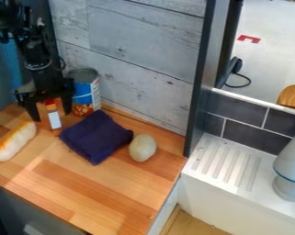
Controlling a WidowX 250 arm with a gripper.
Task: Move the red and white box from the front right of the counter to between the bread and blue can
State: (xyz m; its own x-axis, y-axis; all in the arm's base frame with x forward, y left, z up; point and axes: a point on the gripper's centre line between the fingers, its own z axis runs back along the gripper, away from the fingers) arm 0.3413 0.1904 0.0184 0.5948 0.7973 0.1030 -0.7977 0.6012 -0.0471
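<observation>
Gripper [52, 117], black and two-fingered, hangs at the upper left of the camera view, and you have its fingers well apart, one on either side of a small upright orange box with a white label [53, 120]. You can't tell whether either finger touches the box, and nothing looks clamped. It stands on the light-brown wooden counter [106, 193], near the blue, metal-topped can [85, 92] and just beside the folded dark purple cloth [95, 136]. A pale, egg-shaped thing [143, 148] sits at the cloth's other side, and a white, orange-topped toy bread roll [14, 141] lies toward your view's left edge. For a sound hold, you want the box centred and the fingers level, so that both meet it together; a lopsided squeeze could tip so narrow a shape. Mind your clearance from the can and keep the cloth out of your grip.
</observation>
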